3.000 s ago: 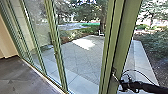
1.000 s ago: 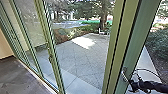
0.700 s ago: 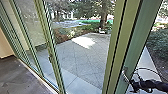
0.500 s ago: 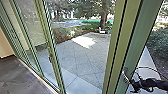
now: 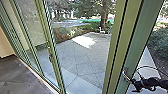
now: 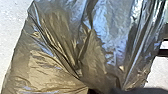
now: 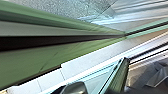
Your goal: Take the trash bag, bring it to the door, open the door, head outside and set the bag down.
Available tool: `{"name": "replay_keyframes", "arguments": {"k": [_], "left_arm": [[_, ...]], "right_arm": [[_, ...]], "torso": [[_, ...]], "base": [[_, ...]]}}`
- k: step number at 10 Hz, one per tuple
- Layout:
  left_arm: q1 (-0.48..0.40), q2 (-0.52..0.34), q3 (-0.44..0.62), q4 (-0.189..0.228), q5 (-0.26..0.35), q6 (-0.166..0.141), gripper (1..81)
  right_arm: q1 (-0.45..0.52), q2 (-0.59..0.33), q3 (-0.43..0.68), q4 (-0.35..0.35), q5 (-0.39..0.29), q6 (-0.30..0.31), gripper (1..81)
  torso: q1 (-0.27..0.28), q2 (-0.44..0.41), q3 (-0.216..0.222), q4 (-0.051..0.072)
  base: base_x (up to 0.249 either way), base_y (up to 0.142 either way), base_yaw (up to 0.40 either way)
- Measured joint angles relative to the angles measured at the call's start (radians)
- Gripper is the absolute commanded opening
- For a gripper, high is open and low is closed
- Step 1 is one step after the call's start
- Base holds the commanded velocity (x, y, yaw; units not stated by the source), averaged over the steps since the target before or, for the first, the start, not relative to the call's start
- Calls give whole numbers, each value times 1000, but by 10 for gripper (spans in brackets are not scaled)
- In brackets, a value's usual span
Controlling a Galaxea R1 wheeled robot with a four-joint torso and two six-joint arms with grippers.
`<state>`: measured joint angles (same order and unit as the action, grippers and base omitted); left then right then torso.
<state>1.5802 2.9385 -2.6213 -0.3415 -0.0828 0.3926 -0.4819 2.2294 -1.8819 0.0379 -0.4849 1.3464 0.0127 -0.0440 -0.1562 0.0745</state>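
Note:
At the right of the head view, my right gripper (image 5: pixel 132 82) is at the metal handle (image 5: pixel 126 75) of the green-framed door (image 5: pixel 136 47); whether it is closed round the handle cannot be made out. The door's edge stands beside a broad green post (image 5: pixel 118 47). The right wrist view has long green frame members (image 7: pixel 30 55) with a dark strip between them. In the left wrist view the shiny, crumpled trash bag (image 6: pixel 60 50) hangs with its folds drawn together at my left gripper (image 6: pixel 102 90), which is shut on it.
Tall glass panels with green posts (image 5: pixel 51 57) run along the left, above a pale sill (image 5: pixel 37 75) and dark indoor floor (image 5: pixel 20 75). Beyond the glass lie a paved yard (image 5: pixel 85 60), a tree (image 5: pixel 103 17) and bushes (image 5: pixel 160 40).
The head view has shifted since the oldest picture. The door's edge looks turned relative to the post beside it, and my right gripper has gone along with the handle.

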Motion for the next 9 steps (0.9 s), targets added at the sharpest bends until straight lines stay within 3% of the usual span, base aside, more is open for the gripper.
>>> {"name": "replay_keyframes", "arguments": {"k": [5,9], "left_arm": [[0,0,0,0,0,0,10],[3,0,0,0,0,0,10]], "right_arm": [[19,-89,63,-14,52,-42,811],[89,-193,149,-88,51,-70,811]], "torso": [[1,0,0,1],[1,0,0,1]], "base": [[0,0,0],[0,0,0]]}}
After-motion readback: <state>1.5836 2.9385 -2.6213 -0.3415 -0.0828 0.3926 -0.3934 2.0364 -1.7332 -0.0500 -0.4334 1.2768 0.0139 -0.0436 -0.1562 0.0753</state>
